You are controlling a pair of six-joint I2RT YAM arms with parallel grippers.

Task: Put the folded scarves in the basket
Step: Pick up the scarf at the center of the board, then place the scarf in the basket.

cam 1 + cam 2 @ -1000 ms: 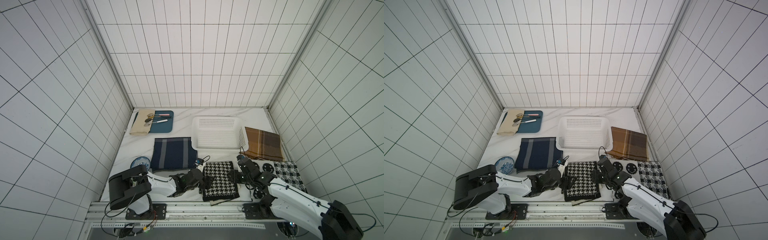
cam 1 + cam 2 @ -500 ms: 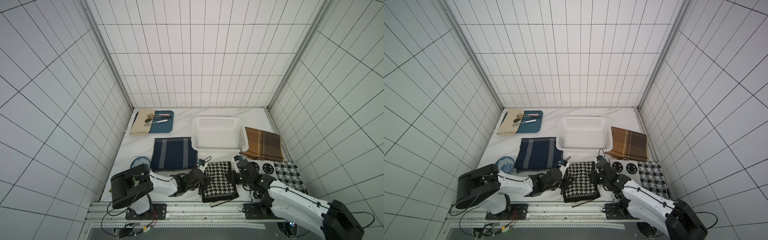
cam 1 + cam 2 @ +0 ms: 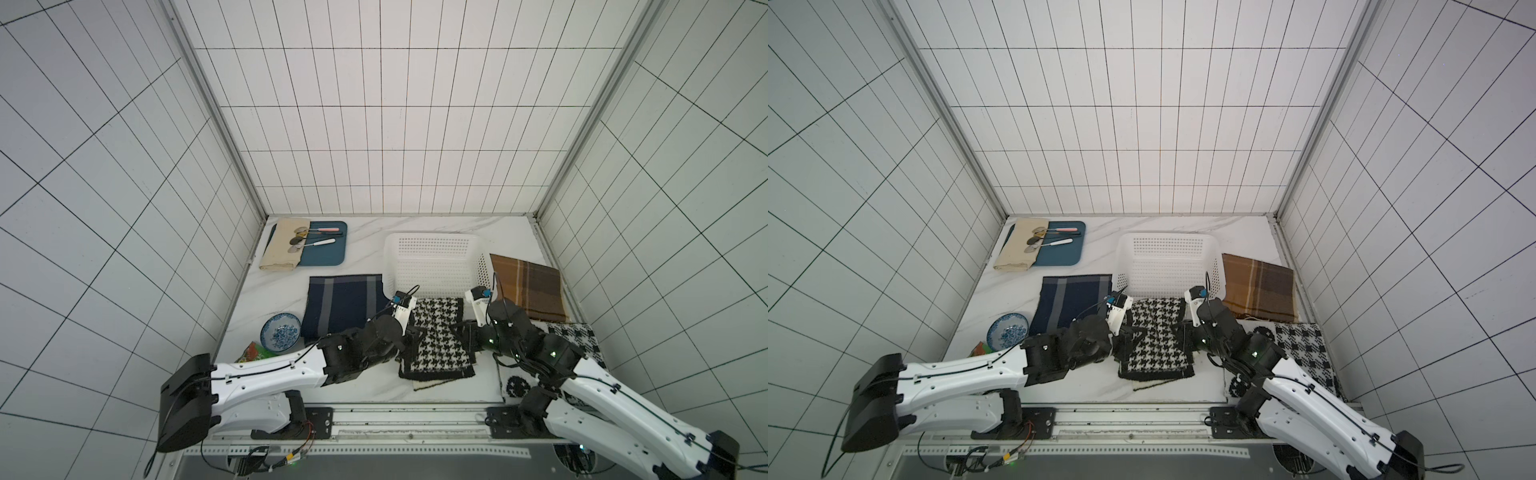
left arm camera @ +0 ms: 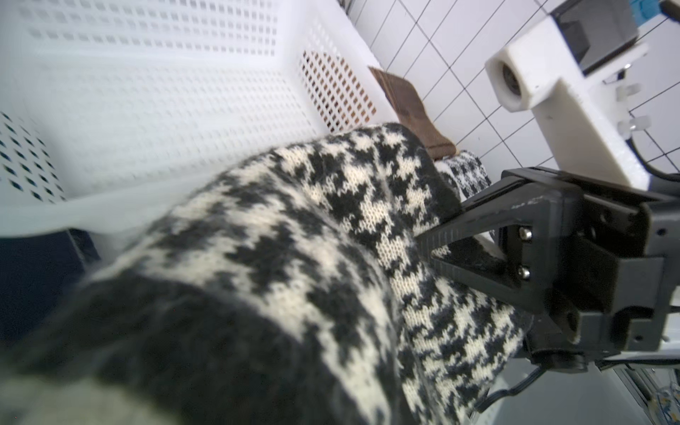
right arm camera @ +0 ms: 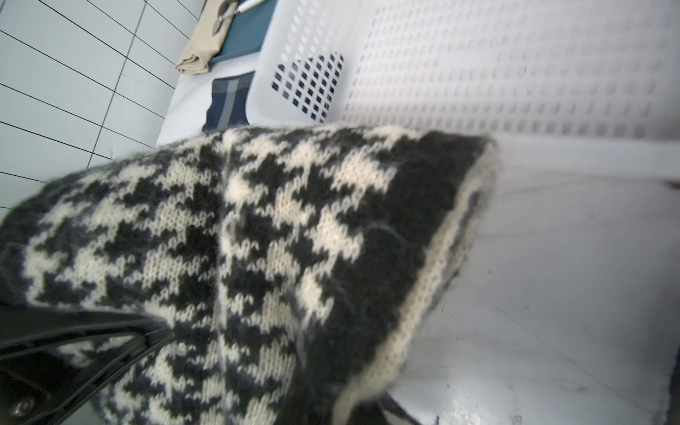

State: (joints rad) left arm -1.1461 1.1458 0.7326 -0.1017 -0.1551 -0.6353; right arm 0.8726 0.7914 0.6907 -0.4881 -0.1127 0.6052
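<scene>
The scarf (image 3: 436, 345), a black-and-white houndstooth knit, is held folded in the air just in front of the basket (image 3: 432, 237). Its far edge shows at the basket's near rim in the top views, and none of it is inside. The left gripper (image 3: 412, 332) is clamped on the scarf's left edge and the right gripper (image 3: 462, 332) on its right edge. Both grip about midway along, so the fabric draws in to a waist between them in both top views. A loose lower layer sticks out at the scarf's near edge. The left wrist view shows the right gripper (image 4: 428, 246) with its jaws together on a fold of the scarf (image 4: 294, 239), which bulges up before the basket (image 4: 147, 110). In the right wrist view the scarf (image 5: 257, 239) humps the same way, its cream-edged corner near the basket (image 5: 552, 154). A navy cloth (image 3: 340, 307) lies just left of the basket and a brown cloth (image 3: 528, 291) just right of it. A checked cloth (image 3: 577, 340) lies partly under the right arm. A teal tray (image 3: 332, 253) and a bowl (image 3: 280, 332) sit well to the left.
</scene>
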